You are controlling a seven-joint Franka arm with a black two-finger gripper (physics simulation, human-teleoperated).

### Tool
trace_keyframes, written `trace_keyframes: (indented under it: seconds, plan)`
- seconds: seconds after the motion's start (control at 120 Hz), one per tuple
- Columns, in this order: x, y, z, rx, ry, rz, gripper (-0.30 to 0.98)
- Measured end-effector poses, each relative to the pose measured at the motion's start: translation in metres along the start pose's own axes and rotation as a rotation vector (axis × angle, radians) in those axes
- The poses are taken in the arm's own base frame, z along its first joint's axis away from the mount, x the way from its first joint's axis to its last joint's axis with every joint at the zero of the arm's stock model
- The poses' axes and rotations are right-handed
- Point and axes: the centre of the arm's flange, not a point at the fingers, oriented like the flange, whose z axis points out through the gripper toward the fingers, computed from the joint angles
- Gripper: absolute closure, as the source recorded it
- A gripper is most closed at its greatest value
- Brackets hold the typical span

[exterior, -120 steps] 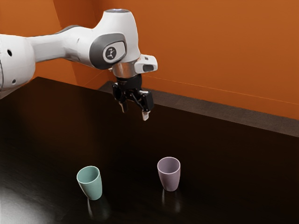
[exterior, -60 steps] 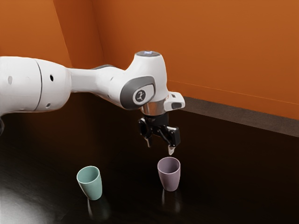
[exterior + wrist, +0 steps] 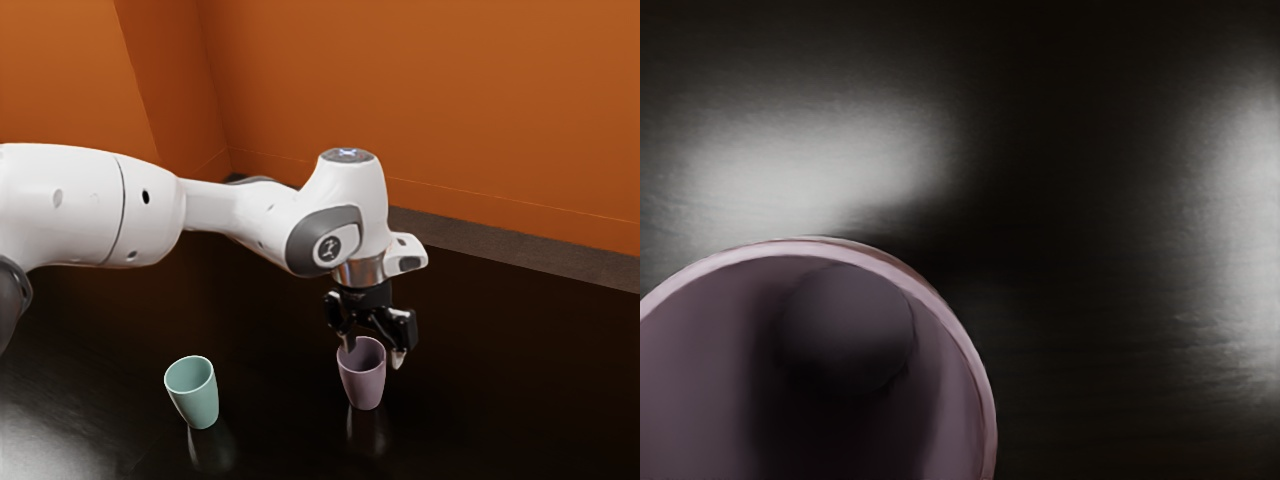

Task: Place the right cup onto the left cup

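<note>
Clearly, gripper spread open, grasping nothing, mauve cup partly hidden, cropped in wrist view

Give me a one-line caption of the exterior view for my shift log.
Open gripper at the mauve cup's rim, teal cup standing apart on the dark table.

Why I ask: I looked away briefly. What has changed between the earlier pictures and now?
The black two-finger gripper on the jointed white arm has moved toward the exterior view's right and down, to the rim of the smooth, tapered mauve cup. It is open; nothing has been grasped. That cup and the smooth, tapered teal cup stand where they were.
</note>
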Motion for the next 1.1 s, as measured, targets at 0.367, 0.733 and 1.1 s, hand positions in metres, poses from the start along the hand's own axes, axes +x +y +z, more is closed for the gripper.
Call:
trace_keyframes:
  seconds: [0.367,0.733,1.1]
  plan:
    - [0.021,0.006,0.029,0.025,0.009,-0.046,0.09]
    - [0.03,0.006,0.043,0.034,-0.001,-0.079,0.31]
    - [0.03,0.004,0.042,0.035,-0.005,-0.097,0.71]
